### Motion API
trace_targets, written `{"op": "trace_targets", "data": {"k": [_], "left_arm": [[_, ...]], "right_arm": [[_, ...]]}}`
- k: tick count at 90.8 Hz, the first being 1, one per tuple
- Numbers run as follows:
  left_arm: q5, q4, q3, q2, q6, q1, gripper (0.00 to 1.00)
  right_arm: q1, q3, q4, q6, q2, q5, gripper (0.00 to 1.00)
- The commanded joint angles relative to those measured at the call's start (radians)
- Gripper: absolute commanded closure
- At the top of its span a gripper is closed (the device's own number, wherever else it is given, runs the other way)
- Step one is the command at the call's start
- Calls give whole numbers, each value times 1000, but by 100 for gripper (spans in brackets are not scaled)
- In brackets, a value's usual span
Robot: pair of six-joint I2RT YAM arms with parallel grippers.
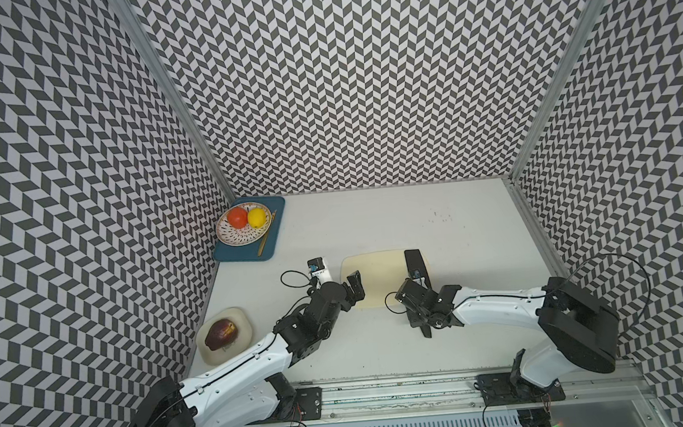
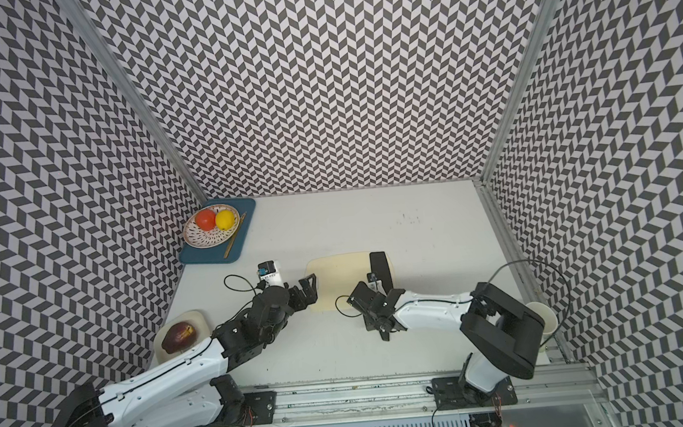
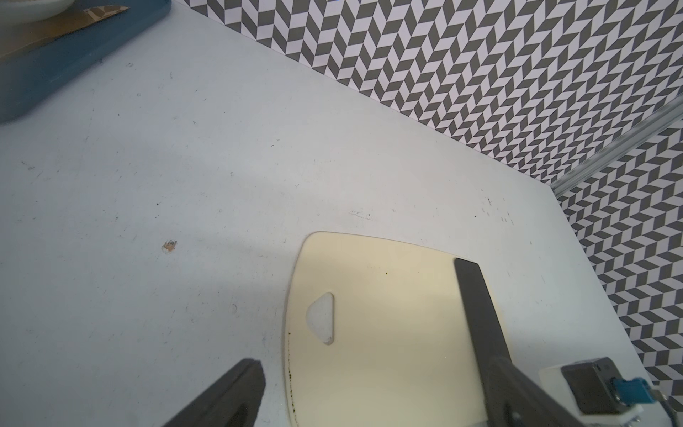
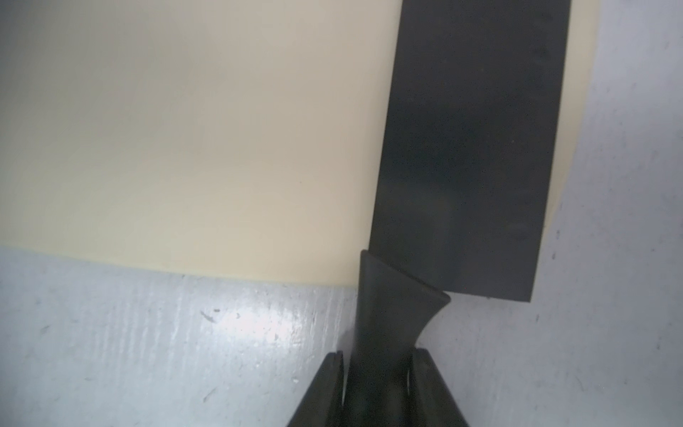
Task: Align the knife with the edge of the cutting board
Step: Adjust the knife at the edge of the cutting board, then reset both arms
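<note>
White table (image 1: 374, 228): cutting board (image 1: 378, 278); blue tray (image 1: 243, 254); cream dish (image 1: 242, 317)

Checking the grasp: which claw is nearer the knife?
Right. The right claw grips the knife handle; the left claw hovers at the opposite end of the cutting board.

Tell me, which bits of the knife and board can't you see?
Knife handle: in both top views, under the right gripper.
Knife tip: right wrist view, cut off by the picture's edge.
Board near corners: both top views, under the left gripper and right gripper.
</note>
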Motion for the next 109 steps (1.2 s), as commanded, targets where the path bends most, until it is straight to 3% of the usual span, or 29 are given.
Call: {"op": "trace_targets", "data": {"k": [1,44,61,77,84,93,109], "left_arm": [[0,16,37,2,6,-4,0],[-2,14,37,-4,15,-4,0],[-11,18,36,-1,22,-4,0],[-36,12,51,23,39,-2,0],[-61,13,60,31,55,-1,0],[-138,29,54,31,64,0,0],[-223,149,7,39,61,43,0]], "right_arm": [[-5,14,33,-3,22,3,67],[-1,-4,-39,-3,-107,1,40],[-5,10,-86,-7,-232,74,13],[-40,63,-76,-51,-324,186,0],[-82,45,-1,-81,-382,246,0],[-173,-37,229,-177,-468,229,0],[-287,-154,551,-319,-555,393,0]]}}
